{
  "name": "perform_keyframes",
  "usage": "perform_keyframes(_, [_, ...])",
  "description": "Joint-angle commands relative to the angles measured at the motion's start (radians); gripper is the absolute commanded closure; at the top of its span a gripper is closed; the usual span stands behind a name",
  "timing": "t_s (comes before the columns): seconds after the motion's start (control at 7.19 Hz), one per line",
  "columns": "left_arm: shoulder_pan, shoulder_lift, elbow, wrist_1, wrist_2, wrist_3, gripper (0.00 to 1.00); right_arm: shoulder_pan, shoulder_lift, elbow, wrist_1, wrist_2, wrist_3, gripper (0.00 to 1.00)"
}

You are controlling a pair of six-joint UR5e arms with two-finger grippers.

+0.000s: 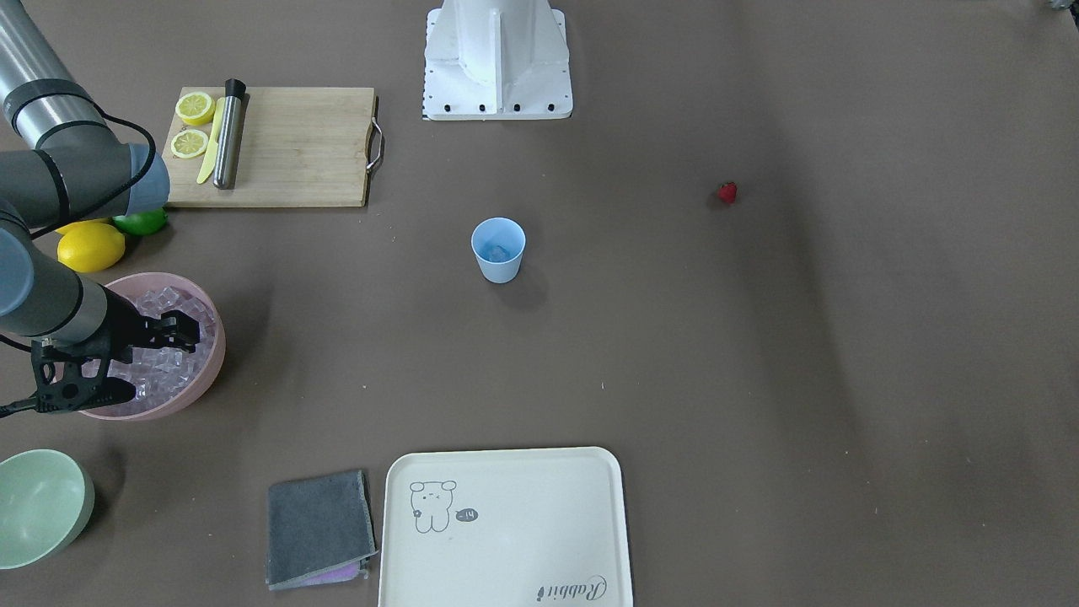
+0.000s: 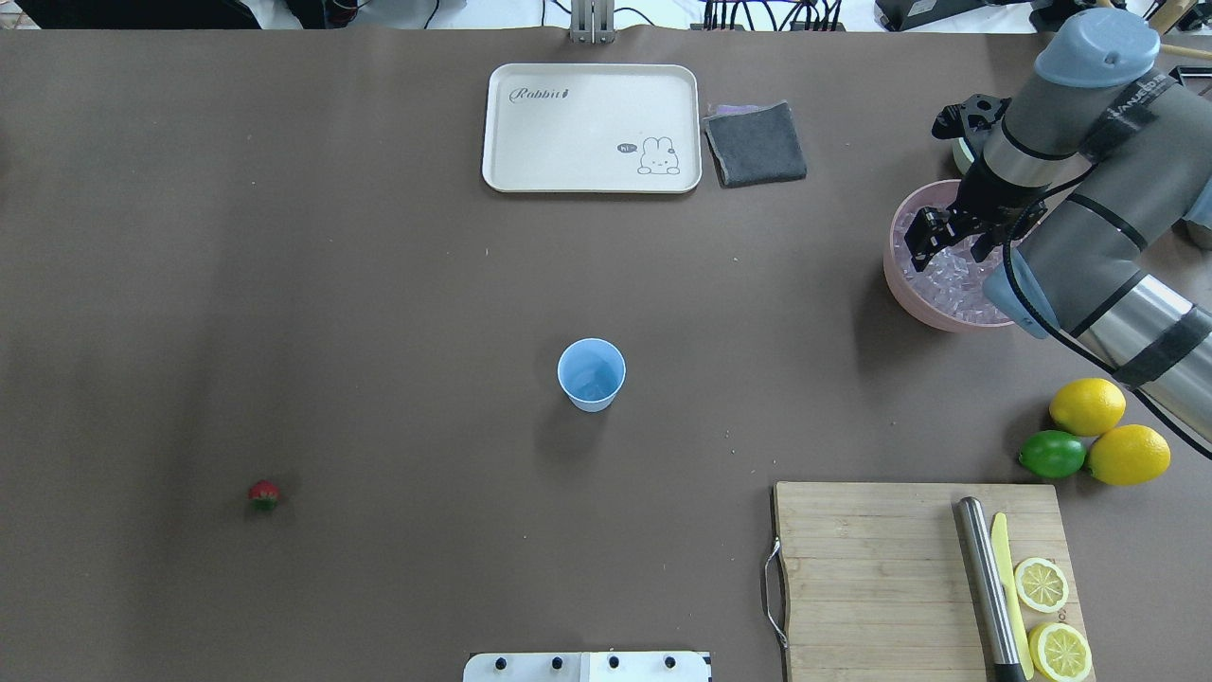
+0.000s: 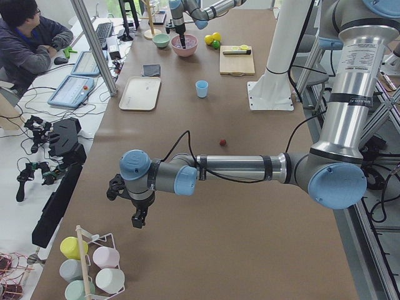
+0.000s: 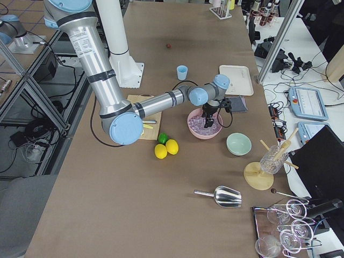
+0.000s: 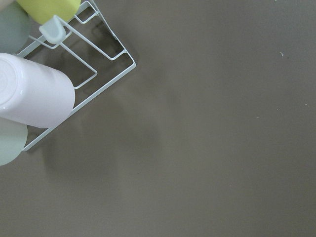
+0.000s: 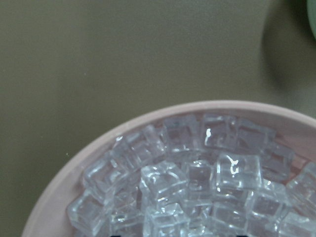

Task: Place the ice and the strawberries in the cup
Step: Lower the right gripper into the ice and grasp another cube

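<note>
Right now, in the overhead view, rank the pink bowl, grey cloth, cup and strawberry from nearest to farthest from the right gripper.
1. Pink bowl, directly beneath the right gripper, on the table's right side.
2. Grey cloth, at the far edge beside the tray.
3. Cup, mid-table.
4. Strawberry, far over on the left side.

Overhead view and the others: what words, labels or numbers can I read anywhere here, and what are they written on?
"Rabbit": cursive, on a corner of the cream tray.
"hi~": probably, in a tiny speech bubble by the tray's rabbit drawing.
Print on the right arm: too blurred to read.
Nothing else is readable.
</note>
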Motion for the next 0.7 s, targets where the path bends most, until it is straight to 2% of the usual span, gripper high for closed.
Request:
perform_keyframes(0.0, [0.0, -0.002, 0.003, -0.001, 0.0, 0.001, 0.02, -0.004, 0.001, 0.0, 0.0, 0.0, 0.006, 0.21])
perform_keyframes(0.56, [0.0, -0.002, 0.002, -0.001, 0.0, 0.001, 0.02, -0.01, -0.007, -0.006, 0.0, -0.002, 0.003, 0.18])
